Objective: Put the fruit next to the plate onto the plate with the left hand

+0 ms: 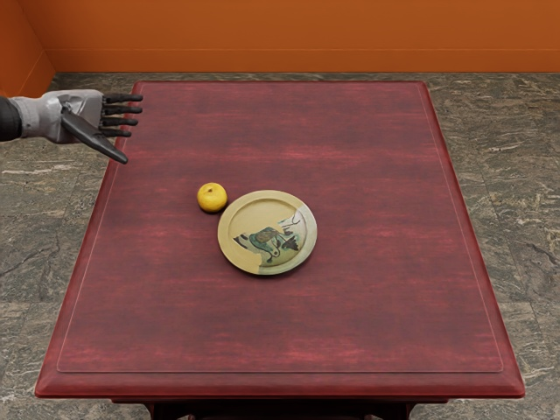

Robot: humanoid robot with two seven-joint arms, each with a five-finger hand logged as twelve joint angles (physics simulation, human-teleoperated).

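I am looking down on a rectangular table (350,332) of dark red wood, its long sides running away from me, with a thin inset line just inside the edge and a bevelled rim at the near side. It stands on a grey marbled floor (516,175). Two things lie on the top, both a little left of its middle. One is a round, yellowish plate (267,232) with a dark green painted figure on its face, lying flat. The other is a small round yellow fruit (212,197), sitting on the wood just beside the plate's far-left rim; I cannot tell whether they touch.
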